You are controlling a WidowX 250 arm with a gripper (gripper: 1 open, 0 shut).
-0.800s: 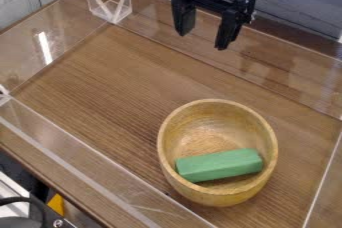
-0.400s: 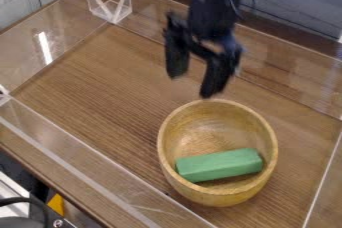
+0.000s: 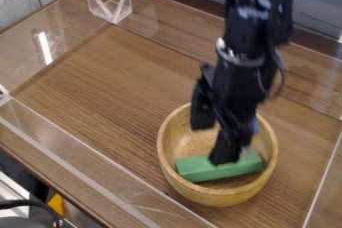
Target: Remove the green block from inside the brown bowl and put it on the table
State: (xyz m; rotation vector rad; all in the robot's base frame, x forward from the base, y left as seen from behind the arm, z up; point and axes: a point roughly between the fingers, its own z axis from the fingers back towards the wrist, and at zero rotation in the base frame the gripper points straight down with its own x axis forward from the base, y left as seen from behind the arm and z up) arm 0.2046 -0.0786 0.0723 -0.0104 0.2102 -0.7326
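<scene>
The green block (image 3: pixel 198 167) lies flat in the near half of the brown bowl (image 3: pixel 166 154), which stands on the table (image 3: pixel 107 82) at the front right. My gripper (image 3: pixel 211 142) points down into the bowl with its jaws open. One fingertip hangs over the bowl's left inner side. The other reaches down to the block's middle and hides part of it. I cannot tell whether that finger touches the block. Nothing is gripped.
Low clear plastic walls (image 3: pixel 60 157) border the table at the front and left. A small clear plastic stand (image 3: pixel 107 4) sits at the back left corner. The arm (image 3: pixel 261 22) rises from the bowl toward the back right.
The open gripper has travelled from the back of the table toward the front and down, ending inside the bowl over the green block. Block and bowl have not moved.
</scene>
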